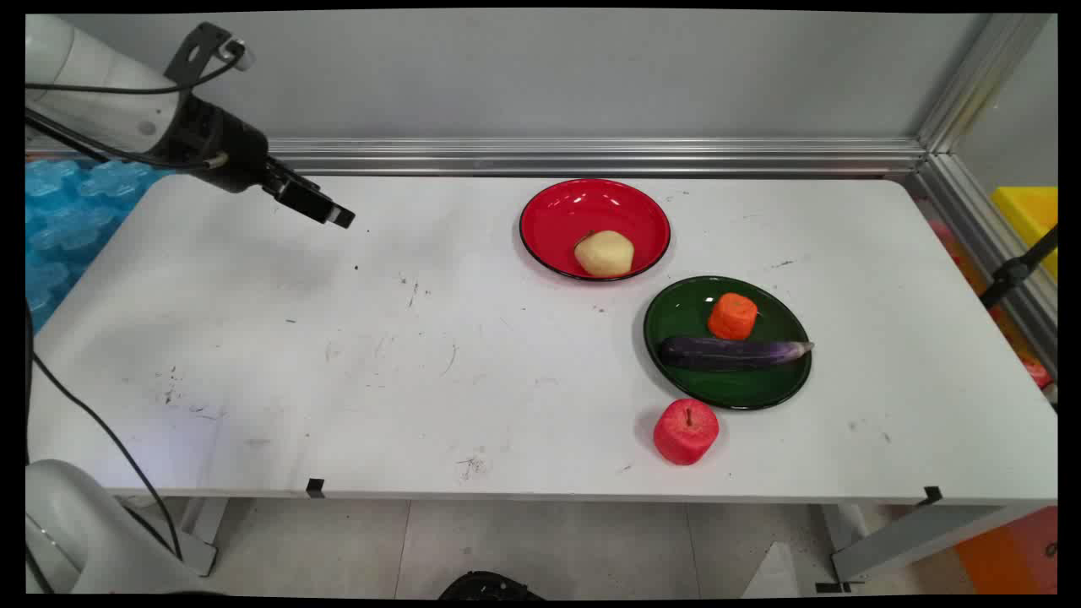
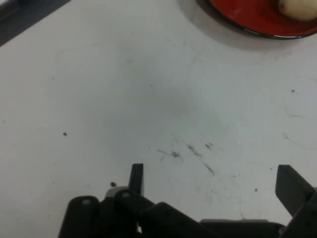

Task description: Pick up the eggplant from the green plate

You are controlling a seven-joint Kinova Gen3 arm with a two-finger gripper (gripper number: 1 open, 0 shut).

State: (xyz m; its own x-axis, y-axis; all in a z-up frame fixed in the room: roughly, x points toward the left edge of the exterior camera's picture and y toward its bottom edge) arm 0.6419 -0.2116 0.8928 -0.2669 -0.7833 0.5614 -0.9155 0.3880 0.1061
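- One red plate (image 1: 557,221), upper middle of the frame.
- One potato (image 1: 604,253), lying in the red plate.
- One green plate (image 1: 735,390), right of centre.
- One orange carrot chunk (image 1: 732,317), on the green plate.
- One purple eggplant (image 1: 730,353), across the green plate.
- One red apple (image 1: 686,431), lower right of centre, on the surface (image 1: 380,363).
- Two plates and four pieces of produce altogether.

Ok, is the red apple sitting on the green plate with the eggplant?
No: the red apple stands on the bare table just in front of the green plate, which holds the eggplant and an orange piece.
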